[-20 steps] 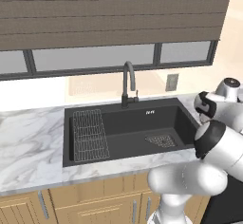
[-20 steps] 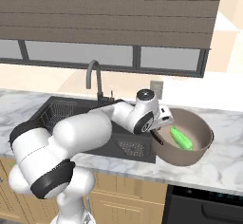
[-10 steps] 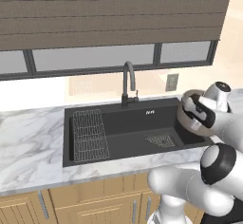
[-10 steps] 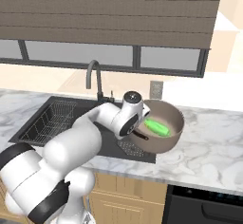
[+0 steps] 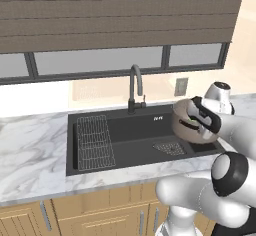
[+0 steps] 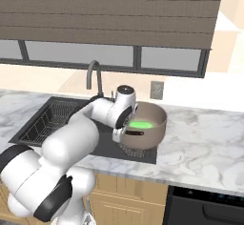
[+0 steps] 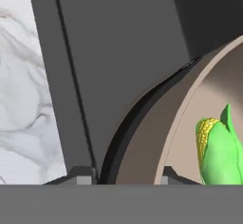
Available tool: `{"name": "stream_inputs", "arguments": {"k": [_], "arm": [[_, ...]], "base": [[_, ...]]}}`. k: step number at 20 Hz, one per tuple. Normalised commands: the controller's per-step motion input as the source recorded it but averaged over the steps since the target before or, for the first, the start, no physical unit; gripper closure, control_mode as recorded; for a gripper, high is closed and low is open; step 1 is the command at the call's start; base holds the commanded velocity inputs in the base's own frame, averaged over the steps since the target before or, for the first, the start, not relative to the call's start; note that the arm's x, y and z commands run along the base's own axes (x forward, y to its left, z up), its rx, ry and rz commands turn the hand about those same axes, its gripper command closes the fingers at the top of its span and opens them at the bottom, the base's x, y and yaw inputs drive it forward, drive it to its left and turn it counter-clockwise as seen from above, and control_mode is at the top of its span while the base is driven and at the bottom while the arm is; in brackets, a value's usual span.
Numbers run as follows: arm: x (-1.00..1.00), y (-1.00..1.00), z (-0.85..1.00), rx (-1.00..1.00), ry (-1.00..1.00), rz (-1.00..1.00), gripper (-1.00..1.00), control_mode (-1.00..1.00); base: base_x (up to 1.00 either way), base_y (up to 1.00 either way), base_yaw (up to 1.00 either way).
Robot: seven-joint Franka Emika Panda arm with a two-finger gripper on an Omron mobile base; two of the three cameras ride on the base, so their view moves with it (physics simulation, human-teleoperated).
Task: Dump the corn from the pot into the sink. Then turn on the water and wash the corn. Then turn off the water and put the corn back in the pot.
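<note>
**A:** One sink [image 5: 125, 142], wide and black, with its wire rack [image 5: 94, 141] at the left end and the drain grate [image 5: 169, 148] toward the right. Where should the pour go?

**B:** Into the open floor between them, I'd say. The pot [image 6: 144, 131] hangs over the basin's right end, lifted clear of the marble counter [image 6: 200, 145], roughly level or a little tilted.

**A:** How is it held?

**B:** The gripper [image 7: 123, 178] pinches the pot's rim, one finger outside the wall and one inside, jaws narrow around it.

**A:** And the corn [image 6: 141, 124]?

**B:** Lying inside the pot, green husk with a little yellow showing. Tip slowly toward the faucet [image 5: 135, 87] side, mouth low over the basin, so the corn slides rather than bouncing out.
</note>
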Motion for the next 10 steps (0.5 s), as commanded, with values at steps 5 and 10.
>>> {"name": "stream_inputs", "arguments": {"k": [5,10], "arm": [[0.01,0.18,0.41,-0.10,0.13,0.36,1.00,-1.00],[0.28,0.10,-0.04,-0.10,0.33,0.16,1.00,-1.00]], "base": [[0.00,0.00,0.00],[0.00,0.00,0.00]]}}
